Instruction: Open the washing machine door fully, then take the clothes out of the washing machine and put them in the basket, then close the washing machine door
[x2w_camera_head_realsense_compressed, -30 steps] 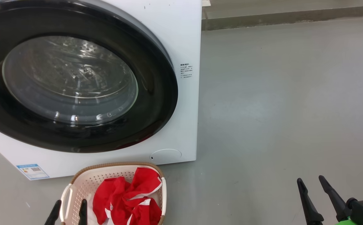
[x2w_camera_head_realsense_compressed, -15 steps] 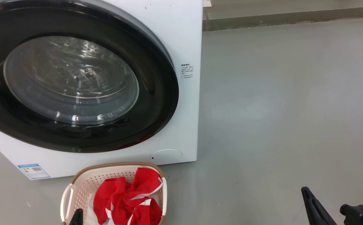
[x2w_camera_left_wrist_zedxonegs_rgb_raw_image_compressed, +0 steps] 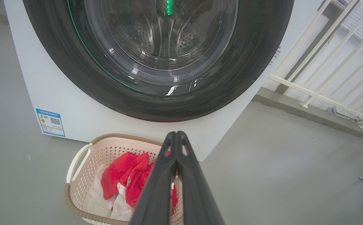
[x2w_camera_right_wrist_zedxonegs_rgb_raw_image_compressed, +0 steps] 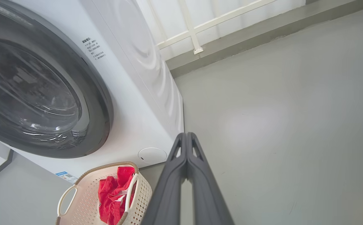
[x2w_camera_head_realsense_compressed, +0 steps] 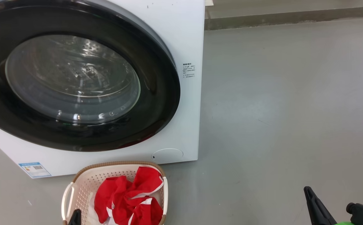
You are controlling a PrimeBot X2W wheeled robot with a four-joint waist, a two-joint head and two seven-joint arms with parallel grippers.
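Door closed, laundry's in the basket

The washing machine door (x2w_camera_head_realsense_compressed: pixel 72 78), with a glossy black rim round the glass, sits flush on the white washing machine (x2w_camera_head_realsense_compressed: pixel 186 37). Red-and-white clothes (x2w_camera_head_realsense_compressed: pixel 128 197) lie in the cream basket (x2w_camera_head_realsense_compressed: pixel 115 164) just in front. The left end effector (x2w_camera_left_wrist_zedxonegs_rgb_raw_image_compressed: pixel 176 136) and right end effector (x2w_camera_right_wrist_zedxonegs_rgb_raw_image_compressed: pixel 186 136) are both pinched closed, holding nothing. There's loads of bare grey floor (x2w_camera_head_realsense_compressed: pixel 278 109) off to the right.

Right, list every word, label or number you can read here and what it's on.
Nothing is legible enough to quote.
Blue sticker, low on the front of the washing machine: QR code and print, too small.
Dark print block, right edge of that front: blurred.
White mark on the red clothes: too small.
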